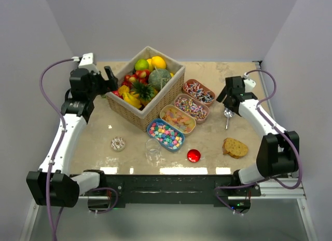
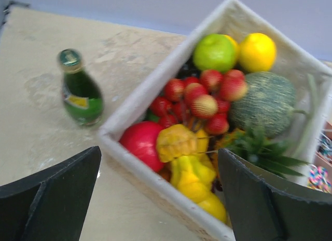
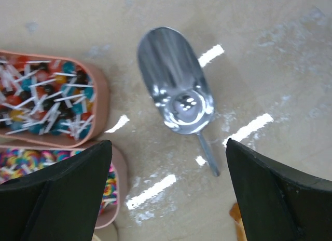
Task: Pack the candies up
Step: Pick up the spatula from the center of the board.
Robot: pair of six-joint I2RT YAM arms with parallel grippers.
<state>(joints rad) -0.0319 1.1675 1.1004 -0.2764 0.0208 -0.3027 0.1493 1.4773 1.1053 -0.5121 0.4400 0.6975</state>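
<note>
Observe candies [image 1: 177, 119] in four trays [image 3: 99, 103] mid-frame, just left of right gripper [image 1: 228, 99], jaws wide, empty, above scoop [image 3: 176, 90]; left gripper [image 1: 110, 75] likewise wide, empty, at upper left beside basket [image 1: 136, 115].

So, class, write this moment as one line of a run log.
left gripper open, by fruit basket | right gripper open, aimed at metal scoop | candies in trays, none held

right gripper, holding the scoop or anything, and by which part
Nothing. The right gripper hangs open above the scoop, which lies free on the table; the left gripper is open too.
</note>
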